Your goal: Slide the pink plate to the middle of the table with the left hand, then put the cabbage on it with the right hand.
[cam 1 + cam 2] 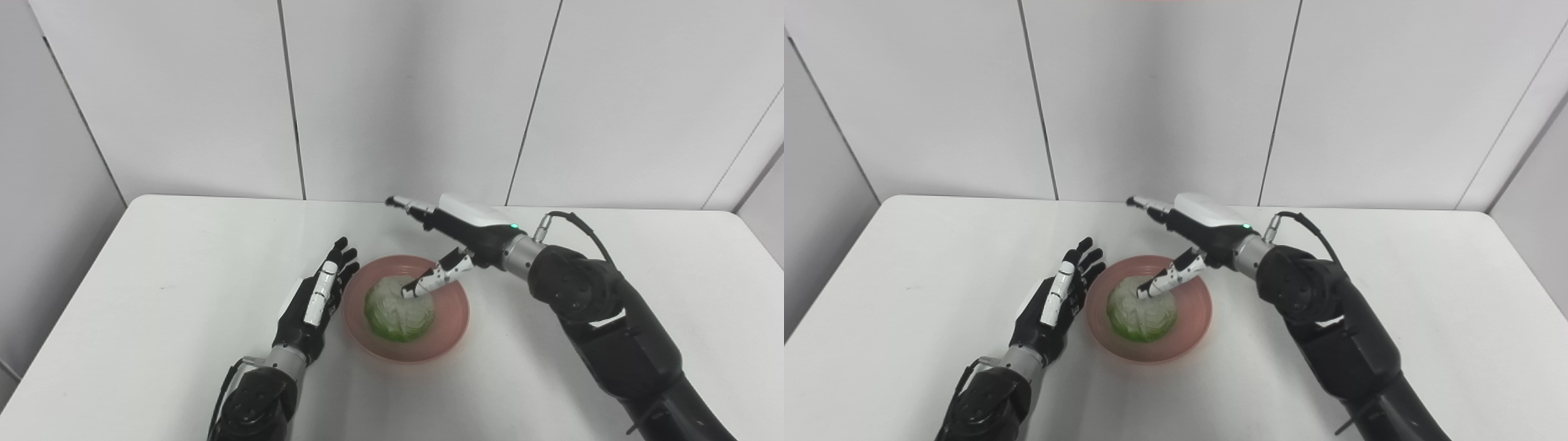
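The pink plate [450, 318] sits near the middle of the white table. The pale green cabbage [398, 315] lies in it. My right hand [456, 236] is open just behind the plate, fingers spread; its thumb tip rests at the cabbage's top, the other fingers point left, away from it. My left hand [318, 291] is open and flat, standing on edge at the plate's left rim, close to it or touching it. The same scene shows in the right eye view, with the plate [1194, 312] and cabbage [1139, 318].
The white table [153, 282] stretches wide on both sides, with grey wall panels behind its far edge. A black cable loops over my right wrist [572, 220].
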